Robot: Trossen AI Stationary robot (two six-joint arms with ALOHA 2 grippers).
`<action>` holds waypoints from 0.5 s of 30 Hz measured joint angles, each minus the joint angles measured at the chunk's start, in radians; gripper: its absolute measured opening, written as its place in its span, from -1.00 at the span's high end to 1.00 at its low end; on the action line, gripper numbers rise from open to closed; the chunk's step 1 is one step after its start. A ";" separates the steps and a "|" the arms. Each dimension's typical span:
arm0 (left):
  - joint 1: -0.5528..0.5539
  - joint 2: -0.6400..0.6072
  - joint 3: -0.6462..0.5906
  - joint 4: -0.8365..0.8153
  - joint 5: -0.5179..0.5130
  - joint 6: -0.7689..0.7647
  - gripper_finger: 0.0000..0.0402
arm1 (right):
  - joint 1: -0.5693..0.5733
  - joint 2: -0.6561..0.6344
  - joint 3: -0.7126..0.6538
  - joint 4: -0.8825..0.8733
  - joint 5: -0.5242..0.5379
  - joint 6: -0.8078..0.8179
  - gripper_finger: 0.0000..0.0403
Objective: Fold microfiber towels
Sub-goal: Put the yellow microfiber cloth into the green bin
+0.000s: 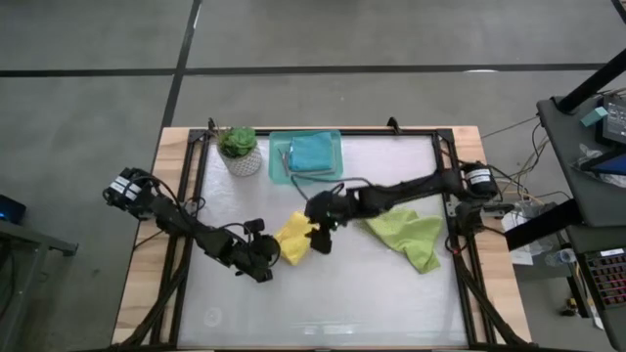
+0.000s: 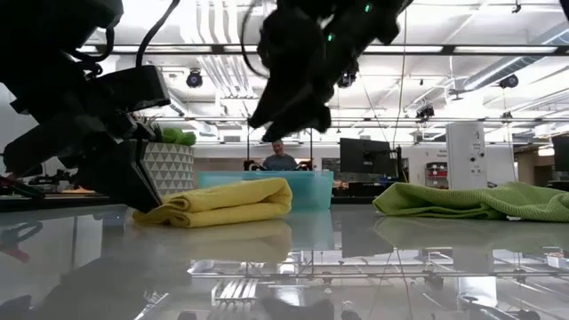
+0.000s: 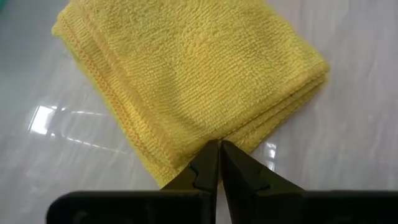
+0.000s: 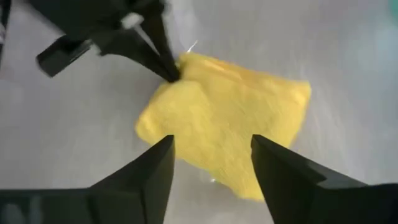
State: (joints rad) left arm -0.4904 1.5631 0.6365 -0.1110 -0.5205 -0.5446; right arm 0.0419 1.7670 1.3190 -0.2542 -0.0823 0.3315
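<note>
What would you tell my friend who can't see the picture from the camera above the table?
A folded yellow towel lies mid-table with both dark arms meeting at it: the left pincer is shut at its edge, and the right pincer is open over it. A crumpled lime green towel lies to its right, and a teal tray holding a blue towel sits beside a small potted plant.

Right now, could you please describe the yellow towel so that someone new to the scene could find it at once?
Start at the white table and look to its middle, between the two arms. The yellow towel lies there folded into a thick, layered pad, with the shut left claw at its edge. Unlike the lime green towel beside it, which lies crumpled, it is neatly folded.
</note>
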 joint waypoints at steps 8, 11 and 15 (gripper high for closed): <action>0.000 0.000 -0.001 0.008 0.000 0.000 0.97 | -0.103 0.086 -0.003 0.008 -0.134 0.072 -0.32; 0.000 0.000 -0.002 0.010 0.000 0.000 0.97 | -0.118 0.107 -0.002 0.027 -0.172 0.077 -0.39; 0.000 0.000 -0.002 0.009 0.000 0.000 0.97 | -0.122 0.145 -0.002 0.063 -0.187 0.077 -0.43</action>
State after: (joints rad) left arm -0.4904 1.5631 0.6350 -0.1016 -0.5209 -0.5446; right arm -0.0800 1.9122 1.3174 -0.1915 -0.2693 0.4085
